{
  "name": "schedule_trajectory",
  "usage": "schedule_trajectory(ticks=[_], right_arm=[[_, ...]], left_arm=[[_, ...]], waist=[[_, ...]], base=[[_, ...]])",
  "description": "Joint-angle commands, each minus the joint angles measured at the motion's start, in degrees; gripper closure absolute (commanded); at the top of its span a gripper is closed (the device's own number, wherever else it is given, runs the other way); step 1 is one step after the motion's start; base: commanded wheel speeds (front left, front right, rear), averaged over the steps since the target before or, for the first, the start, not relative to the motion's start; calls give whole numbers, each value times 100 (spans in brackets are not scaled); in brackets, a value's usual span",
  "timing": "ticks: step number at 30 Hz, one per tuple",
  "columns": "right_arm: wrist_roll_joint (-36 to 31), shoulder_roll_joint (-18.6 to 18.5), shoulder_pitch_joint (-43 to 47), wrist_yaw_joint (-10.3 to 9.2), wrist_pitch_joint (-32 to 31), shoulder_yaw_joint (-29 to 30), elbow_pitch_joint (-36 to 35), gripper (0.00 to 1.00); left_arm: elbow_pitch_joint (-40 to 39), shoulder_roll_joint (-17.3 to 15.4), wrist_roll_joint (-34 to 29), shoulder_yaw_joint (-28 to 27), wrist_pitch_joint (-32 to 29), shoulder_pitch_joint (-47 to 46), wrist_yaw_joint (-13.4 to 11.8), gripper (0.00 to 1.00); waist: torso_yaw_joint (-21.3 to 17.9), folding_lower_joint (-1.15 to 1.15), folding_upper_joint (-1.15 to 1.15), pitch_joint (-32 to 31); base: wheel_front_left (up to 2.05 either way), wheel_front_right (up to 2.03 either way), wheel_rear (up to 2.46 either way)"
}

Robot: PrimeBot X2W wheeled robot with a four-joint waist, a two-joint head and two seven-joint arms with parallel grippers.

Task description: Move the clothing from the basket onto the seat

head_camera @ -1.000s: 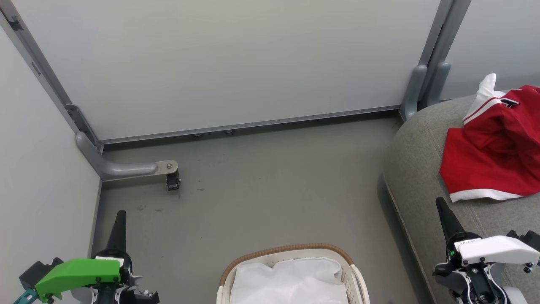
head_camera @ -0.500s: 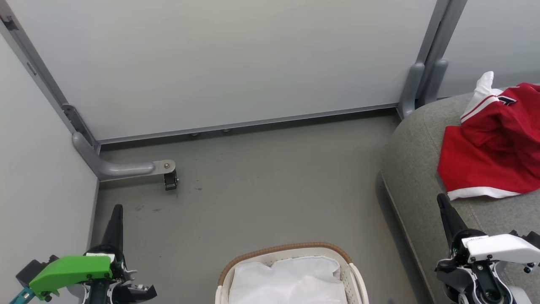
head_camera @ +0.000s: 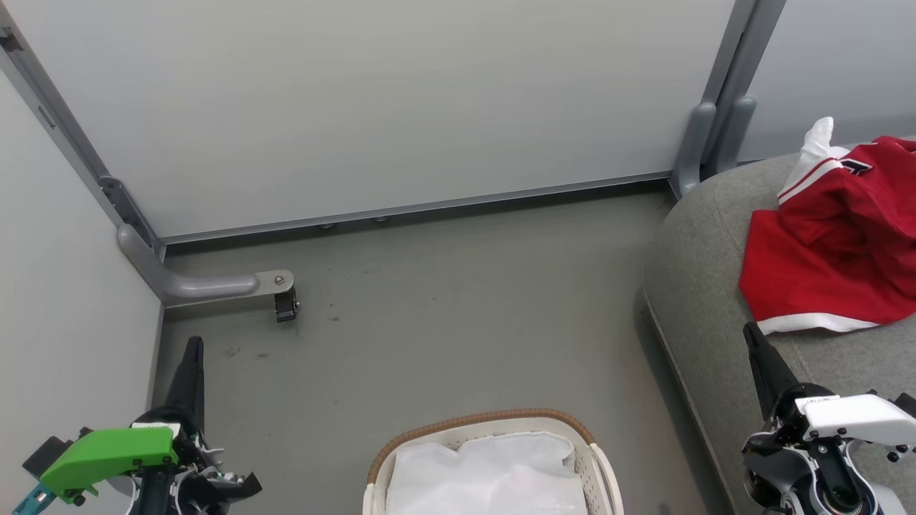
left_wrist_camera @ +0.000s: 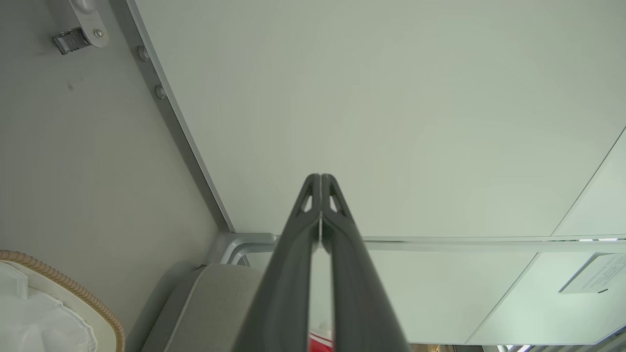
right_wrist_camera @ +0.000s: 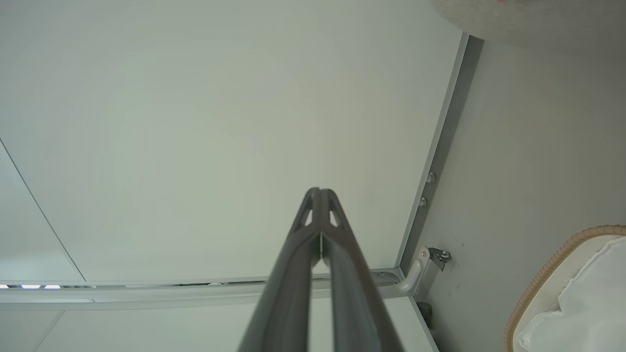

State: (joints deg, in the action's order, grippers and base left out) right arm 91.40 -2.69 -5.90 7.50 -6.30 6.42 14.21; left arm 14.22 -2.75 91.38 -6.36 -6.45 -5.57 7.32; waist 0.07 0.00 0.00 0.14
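Note:
Red clothing (head_camera: 837, 243) with white trim lies crumpled on the grey seat (head_camera: 708, 286) at the right of the head view. The cream basket (head_camera: 486, 422) with a brown rim stands at the bottom centre, and white cloth (head_camera: 490, 476) lies in it. My left gripper (head_camera: 192, 347) is shut and empty at the lower left, over the floor. My right gripper (head_camera: 751, 332) is shut and empty at the lower right, its tip just below the clothing's white hem. In the left wrist view the left gripper (left_wrist_camera: 320, 178) points at a wall panel, with the basket (left_wrist_camera: 58, 283) at the lower left. The right gripper (right_wrist_camera: 319, 191) also faces a panel.
Pale partition panels (head_camera: 372, 107) enclose the space at the back and left. A grey metal foot with a small black castor (head_camera: 285, 306) juts onto the grey floor (head_camera: 458, 322) at the left. A grey post (head_camera: 705, 143) stands beside the seat's far corner.
The head view has shifted slightly, so everything sits a little further left and higher. Both grippers stay shut, and the clothing on the seat has not moved.

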Motion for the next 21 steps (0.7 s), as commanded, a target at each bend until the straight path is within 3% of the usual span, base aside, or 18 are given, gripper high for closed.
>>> schedule_trajectory(ticks=[1, 21], right_arm=[[102, -35, -56, -2, -43, 24, -35, 100], [109, -35, -54, -2, -44, 22, -34, 100]], left_arm=[[-30, -23, 111, -35, -19, -116, 33, 100], [-25, -23, 113, -33, -27, -97, 31, 100]], waist=[[-5, 0, 0, 2], [-7, 0, 0, 4]], base=[[0, 0, 0], [0, 0, 0]])
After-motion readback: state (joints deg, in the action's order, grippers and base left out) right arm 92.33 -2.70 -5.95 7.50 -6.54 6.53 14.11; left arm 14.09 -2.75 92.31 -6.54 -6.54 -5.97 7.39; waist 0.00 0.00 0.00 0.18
